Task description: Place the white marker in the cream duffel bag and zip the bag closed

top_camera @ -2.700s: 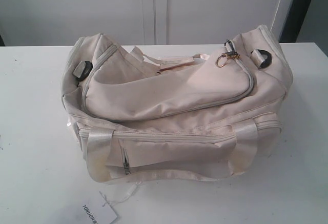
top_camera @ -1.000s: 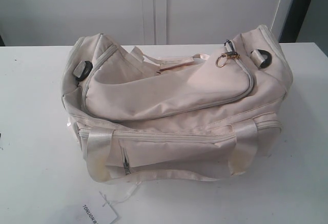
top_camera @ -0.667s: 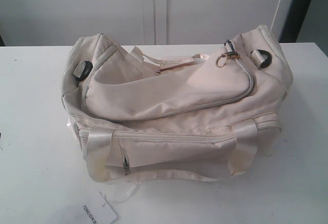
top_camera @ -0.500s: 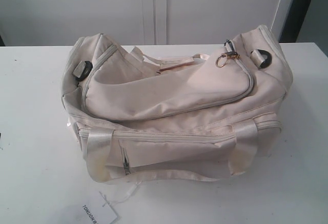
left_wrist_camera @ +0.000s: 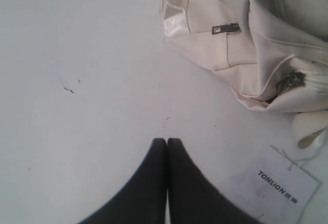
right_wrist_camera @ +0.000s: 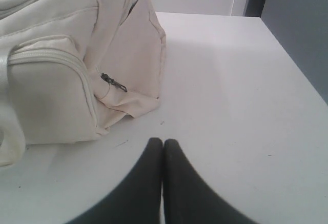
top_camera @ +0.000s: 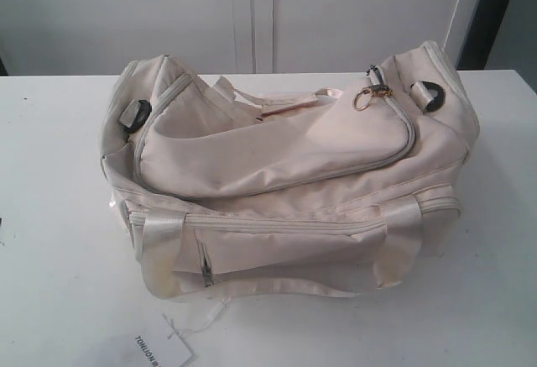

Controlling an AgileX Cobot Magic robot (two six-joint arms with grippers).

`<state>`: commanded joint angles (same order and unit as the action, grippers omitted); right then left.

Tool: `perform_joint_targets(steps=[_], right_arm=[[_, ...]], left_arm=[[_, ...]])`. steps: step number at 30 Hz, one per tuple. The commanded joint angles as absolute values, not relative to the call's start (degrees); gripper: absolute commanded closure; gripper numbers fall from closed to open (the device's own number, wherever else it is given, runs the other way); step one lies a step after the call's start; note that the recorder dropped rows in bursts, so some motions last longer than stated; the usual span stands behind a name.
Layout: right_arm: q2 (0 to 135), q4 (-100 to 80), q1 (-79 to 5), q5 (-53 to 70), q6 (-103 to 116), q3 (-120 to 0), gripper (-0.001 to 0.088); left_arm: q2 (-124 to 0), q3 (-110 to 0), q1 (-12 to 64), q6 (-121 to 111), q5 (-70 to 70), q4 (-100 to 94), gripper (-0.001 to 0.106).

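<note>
My left hand (left_wrist_camera: pixel 167 142) and right hand (right_wrist_camera: pixel 163 142) are both pressed together, empty. The cream duffel bag (top_camera: pixel 285 165) looks zipped and the white marker is unseen, so probably finished; next I'd check the zip.

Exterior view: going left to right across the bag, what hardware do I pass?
On the bag: left-end buckle → pocket zip pull → gold ring → right-end buckle.
</note>
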<state>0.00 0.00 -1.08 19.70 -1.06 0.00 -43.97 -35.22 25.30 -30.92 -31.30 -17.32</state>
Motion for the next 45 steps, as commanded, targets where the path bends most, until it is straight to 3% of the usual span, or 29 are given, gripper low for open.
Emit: perform_joint_targets(steps=[10,26,34,45], right_arm=[[0.0,0.0,-1.1,19.7,-1.1,0.0,0.0868],[0.0,0.0,-1.1,19.7,-1.1,0.0,0.0868],[0.0,0.0,-1.1,19.7,-1.1,0.0,0.0868],[0.0,0.0,-1.1,19.7,-1.1,0.0,0.0868]], left_arm=[[-37.5,-32.3,16.7,-31.4,-31.0,-17.5,0.105],[-13.5,-15.2,-0.8,-31.4,-31.1,-17.4,0.105],[-4.0,-10.2,-1.5,-31.9,-28.7,-16.2,0.105],[-3.8,-8.7,-1.5,-26.5,-26.8,-13.6,0.105]])
